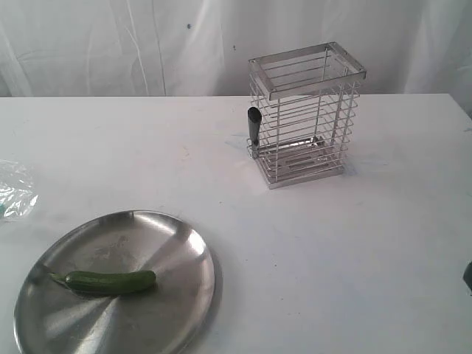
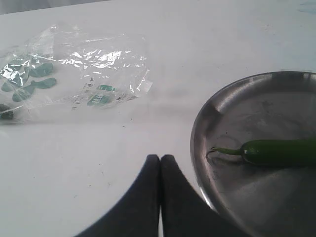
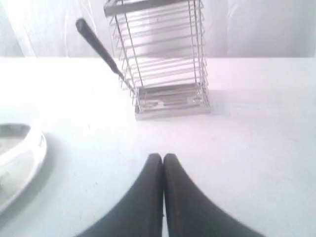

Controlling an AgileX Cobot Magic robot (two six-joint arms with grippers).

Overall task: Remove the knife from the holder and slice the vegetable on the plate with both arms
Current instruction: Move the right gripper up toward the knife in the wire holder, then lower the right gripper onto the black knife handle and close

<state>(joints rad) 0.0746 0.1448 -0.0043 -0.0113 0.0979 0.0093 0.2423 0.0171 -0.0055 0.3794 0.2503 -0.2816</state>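
Both jaws closed and empty; knife in holder, vegetable on plate.

Left jaws (image 2: 160, 163) pressed together, gripping nothing, just beside the plate (image 2: 207, 118) rim; vegetable (image 2: 276, 152) lies on the plate with its stem pointing toward the jaws' side. Crumpled plastic bag (image 2: 74, 74) sits on the counter (image 2: 148, 29) beyond the left jaws. Right jaws (image 3: 163, 163) pressed together, empty, facing the holder (image 3: 163, 59) well ahead; knife (image 3: 98, 47) handle sticks out tilted from the holder's side.
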